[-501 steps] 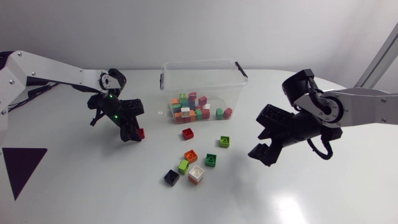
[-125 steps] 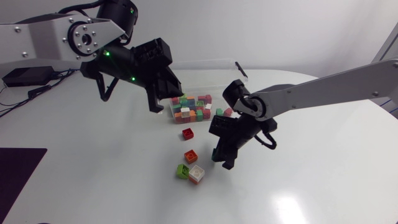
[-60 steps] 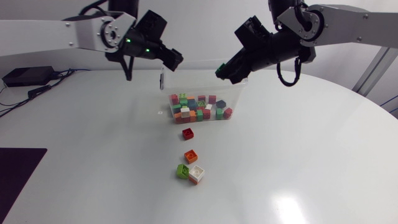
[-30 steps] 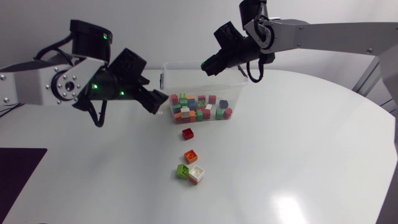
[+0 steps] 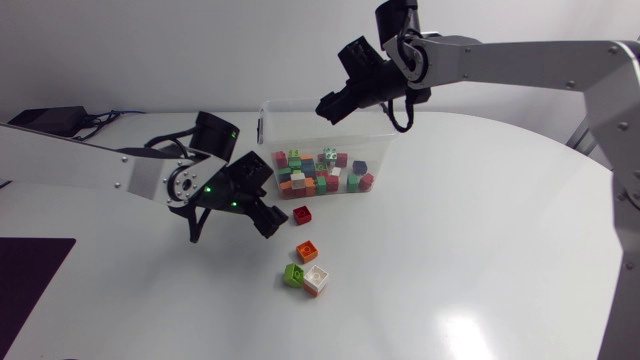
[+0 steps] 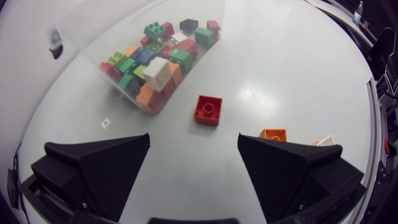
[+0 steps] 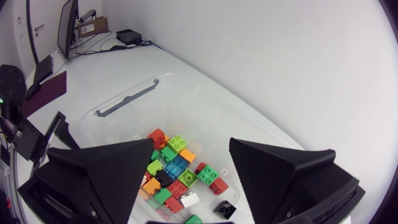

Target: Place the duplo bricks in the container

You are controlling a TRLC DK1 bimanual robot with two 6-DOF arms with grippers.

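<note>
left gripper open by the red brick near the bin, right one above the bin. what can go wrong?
1. The red brick lies near the container wall; a finger of the left gripper might clip that wall.
2. The orange brick sits by the other finger and could get knocked.
3. The right gripper hangs over the container: possible clash at drop-off.

Duplo bricks (image 5: 318,172) lie in the container (image 5: 300,125). Before it sits one loose brick (image 5: 302,214), just right of the left gripper (image 5: 270,212). Nearer lie another brick (image 5: 307,251) and a touching pair (image 5: 293,275).
</note>
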